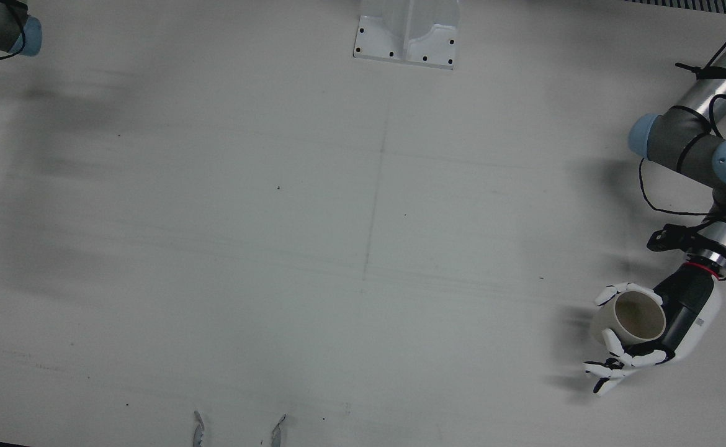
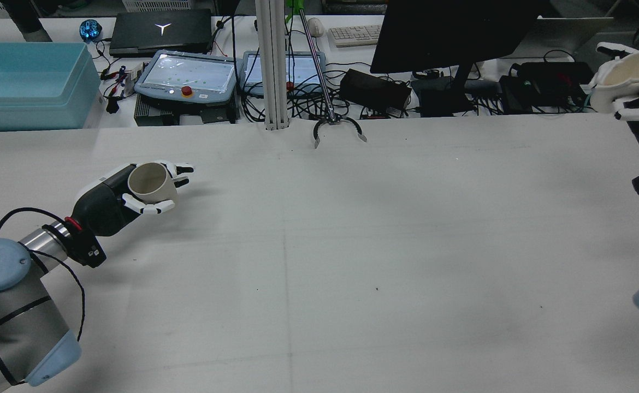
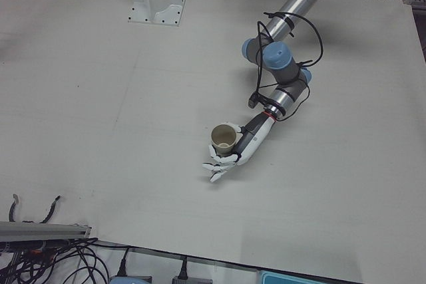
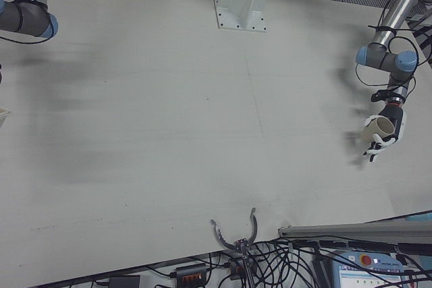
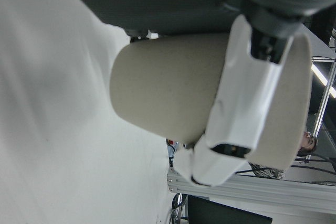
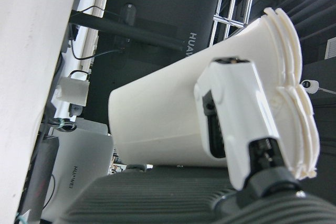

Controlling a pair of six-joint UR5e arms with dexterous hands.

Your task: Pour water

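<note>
My left hand is black at the palm with white fingers, and the cup in it reads beige — duller inside. The right hand's cup looks creamy white. I see a pale grey surface, blue-capped arm joints and a turquoise bin.
</note>
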